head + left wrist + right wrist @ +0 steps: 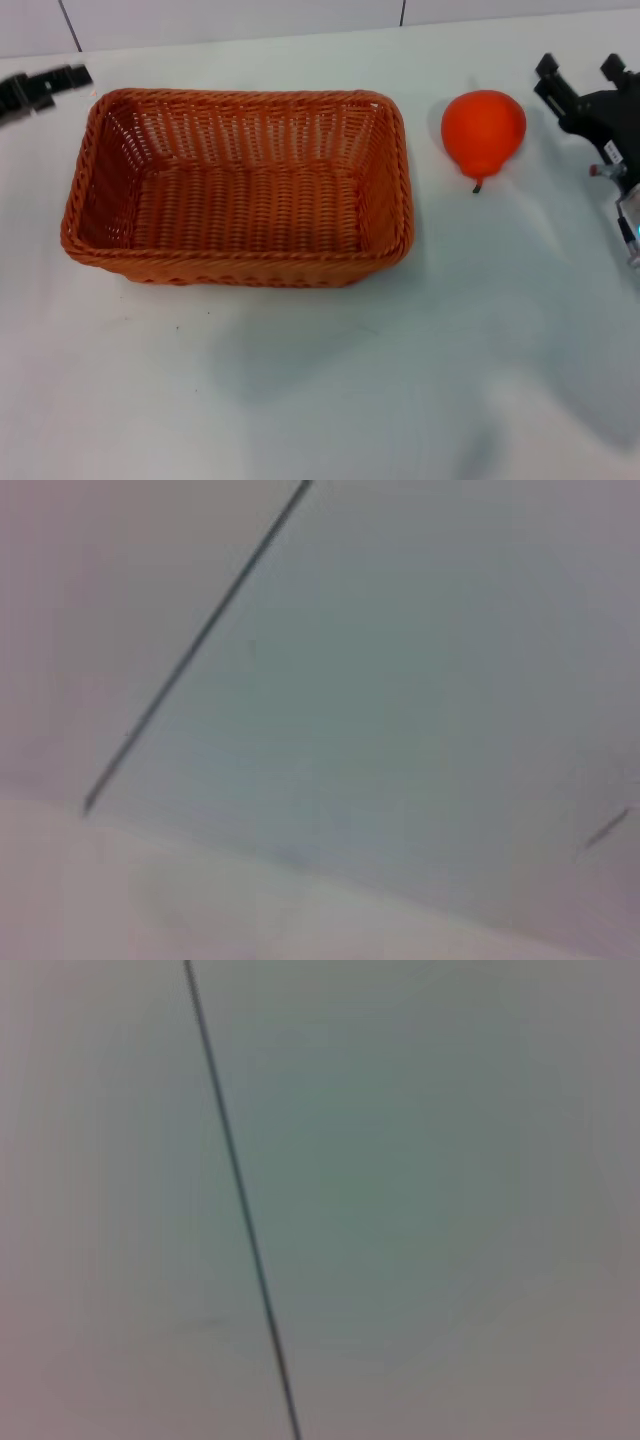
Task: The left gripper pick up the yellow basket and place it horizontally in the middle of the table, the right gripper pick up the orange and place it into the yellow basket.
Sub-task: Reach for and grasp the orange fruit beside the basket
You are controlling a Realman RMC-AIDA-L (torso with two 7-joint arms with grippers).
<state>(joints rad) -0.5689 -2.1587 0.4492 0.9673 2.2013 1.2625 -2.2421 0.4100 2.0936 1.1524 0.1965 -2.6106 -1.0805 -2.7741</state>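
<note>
Your right gripper (585,72) is spread wide beside the orange (483,130); your left gripper (40,86), which I cannot tell about, sits behind the yellow basket (238,188).

White, smooth table (420,380), filling the head view up to a far wall with dark seams. Resting on it left of centre: the yellow basket (240,275) (orange-brown wicker, long side across, open side up). Lying on it just right of the basket, apart from its rim: the orange (484,128), tapered stem end pointing near.
</note>
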